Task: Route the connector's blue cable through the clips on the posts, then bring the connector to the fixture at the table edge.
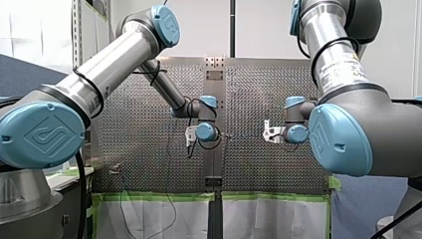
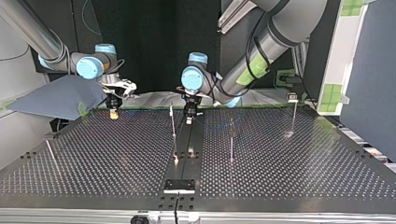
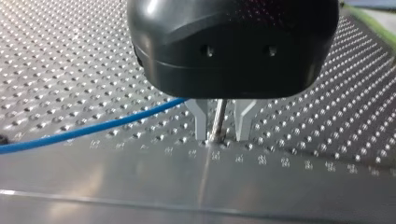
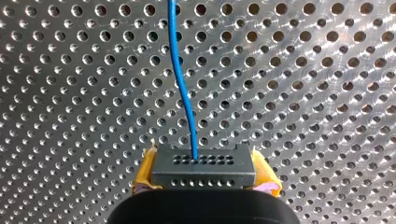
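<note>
Centre lane: centre post (image 2: 173,122) and mid post (image 2: 231,142) stand upright, well apart; the bare table (image 2: 116,158) strip between them lies open down to the fixture (image 2: 179,185).
Top view's right: far post (image 2: 294,114) stands alone.
Top view's left: edge post (image 2: 51,154) stands near the rim.
Left gripper (image 3: 221,137): fingers spread astride a thin rod (image 3: 218,114); blue cable (image 3: 93,130) crosses just beside.
Right gripper (image 4: 203,173): clamps the connector (image 4: 203,163); the cable runs ahead over the plate.

Perforated table (image 4: 327,93), bright bare metal; cable (image 4: 180,70), smooth blue plastic sheath; connector (image 4: 203,168), matt dark plastic; left tool (image 3: 220,133), glossy black housing, metal fingers (image 3: 201,121).
</note>
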Motion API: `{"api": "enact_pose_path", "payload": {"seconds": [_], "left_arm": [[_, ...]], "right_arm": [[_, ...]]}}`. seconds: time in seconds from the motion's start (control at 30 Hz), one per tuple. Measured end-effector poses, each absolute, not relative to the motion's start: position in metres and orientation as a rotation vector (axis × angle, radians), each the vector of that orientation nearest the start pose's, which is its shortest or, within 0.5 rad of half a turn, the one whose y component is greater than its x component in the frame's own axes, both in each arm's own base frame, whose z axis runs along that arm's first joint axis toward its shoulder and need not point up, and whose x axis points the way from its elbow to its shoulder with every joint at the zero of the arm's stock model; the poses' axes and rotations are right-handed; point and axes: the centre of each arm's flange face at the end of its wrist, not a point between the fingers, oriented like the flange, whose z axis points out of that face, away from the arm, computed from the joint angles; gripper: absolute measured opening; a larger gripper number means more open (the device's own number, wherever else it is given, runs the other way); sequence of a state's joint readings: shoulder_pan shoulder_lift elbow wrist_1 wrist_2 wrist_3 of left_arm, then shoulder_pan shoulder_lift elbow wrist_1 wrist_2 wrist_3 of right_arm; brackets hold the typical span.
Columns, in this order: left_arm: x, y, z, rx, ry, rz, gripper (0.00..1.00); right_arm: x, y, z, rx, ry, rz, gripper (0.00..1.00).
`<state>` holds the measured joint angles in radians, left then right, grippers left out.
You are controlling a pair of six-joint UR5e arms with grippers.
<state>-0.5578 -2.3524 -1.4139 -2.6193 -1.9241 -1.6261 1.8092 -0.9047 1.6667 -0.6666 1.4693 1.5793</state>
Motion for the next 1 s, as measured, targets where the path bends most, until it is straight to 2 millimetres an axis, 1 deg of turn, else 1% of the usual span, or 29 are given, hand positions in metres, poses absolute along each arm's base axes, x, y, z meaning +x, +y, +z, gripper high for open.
{"api": "enact_pose_path", "payload": {"seconds": [0.03,0.1,0.13,0.17,0.2,0.23,0.27,0.53,0.8,0.9,1.0], "left_arm": [[0.541,-0.455,0.126,0.162,1.667,-0.172,0.52],[0.539,-0.456,0.124,0.187,1.680,-0.177,0.52],[0.538,-0.457,0.124,0.197,1.685,-0.177,0.74],[0.537,-0.457,0.123,0.210,1.692,-0.175,0.85],[0.536,-0.456,0.123,0.218,1.698,-0.172,0.85],[0.536,-0.456,0.122,0.224,1.705,-0.169,0.96],[0.535,-0.456,0.121,0.232,1.713,-0.166,1.00],[0.526,-0.456,0.125,0.264,1.758,-0.153,1.00],[0.515,-0.466,0.143,0.312,1.758,-0.200,1.00],[0.510,-0.467,0.143,0.323,1.764,-0.205,1.00],[0.505,-0.466,0.138,0.329,1.773,-0.202,1.00]], "right_arm": [[0.290,-0.584,0.117,1.532,-1.101,1.411,0.00],[0.290,-0.583,0.117,1.535,-1.100,1.413,0.00],[0.290,-0.583,0.117,1.536,-1.099,1.414,0.00],[0.290,-0.583,0.117,1.537,-1.099,1.414,0.00],[0.290,-0.583,0.117,1.537,-1.098,1.414,0.00],[0.290,-0.583,0.117,1.538,-1.098,1.414,0.00],[0.290,-0.583,0.117,1.539,-1.098,1.414,0.00],[0.291,-0.583,0.116,1.545,-1.095,1.417,0.00],[0.290,-0.583,0.116,1.546,-1.097,1.418,0.00],[0.290,-0.583,0.116,1.546,-1.097,1.418,0.00],[0.290,-0.583,0.116,1.546,-1.098,1.418,0.00]]}}
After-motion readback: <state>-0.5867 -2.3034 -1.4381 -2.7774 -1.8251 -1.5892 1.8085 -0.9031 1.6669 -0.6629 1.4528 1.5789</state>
